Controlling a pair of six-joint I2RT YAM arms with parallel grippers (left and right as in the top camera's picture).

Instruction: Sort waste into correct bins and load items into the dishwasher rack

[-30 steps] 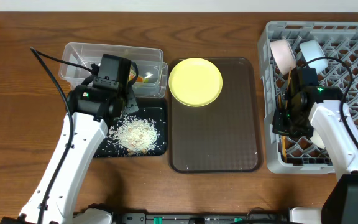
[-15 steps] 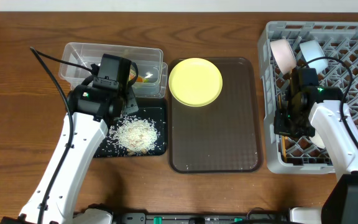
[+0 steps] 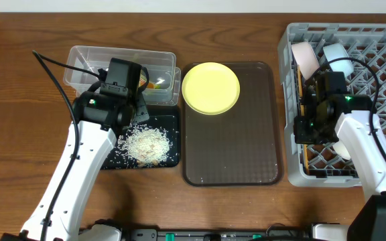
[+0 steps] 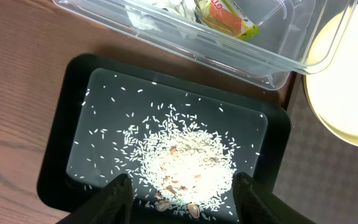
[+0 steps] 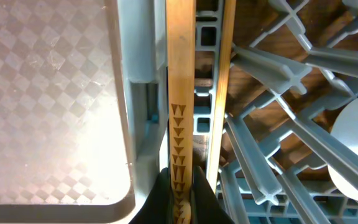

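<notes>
My right pincer [image 5: 180, 198] is pinched narrow on a patterned wooden chopstick [image 5: 180, 74]. The chopstick runs along the inside of the left wall of the grey dishwasher rack [image 5: 138, 56]. A second, plain chopstick [image 5: 220, 93] lies parallel just beside it. I cannot tell whether the held one rests on the rack's grid.

My left pincer [image 4: 185, 202] hangs half open, holding nothing, above the black tray [image 4: 61, 143], over the near side of the heap of rice [image 4: 188, 158]. Loose grains are scattered across the rest of that tray. The clear bin [image 4: 166, 37] sits just behind it with a yellow wrapper [image 4: 229, 18] inside.

On the bench [image 3: 19, 134] between the two arms lies the brown tray [image 3: 233, 147], with the yellow plate [image 3: 210, 88] at its far left corner. A pink cup [image 3: 304, 59] and a white cup [image 3: 337, 55] stand in the rack's far left part.
</notes>
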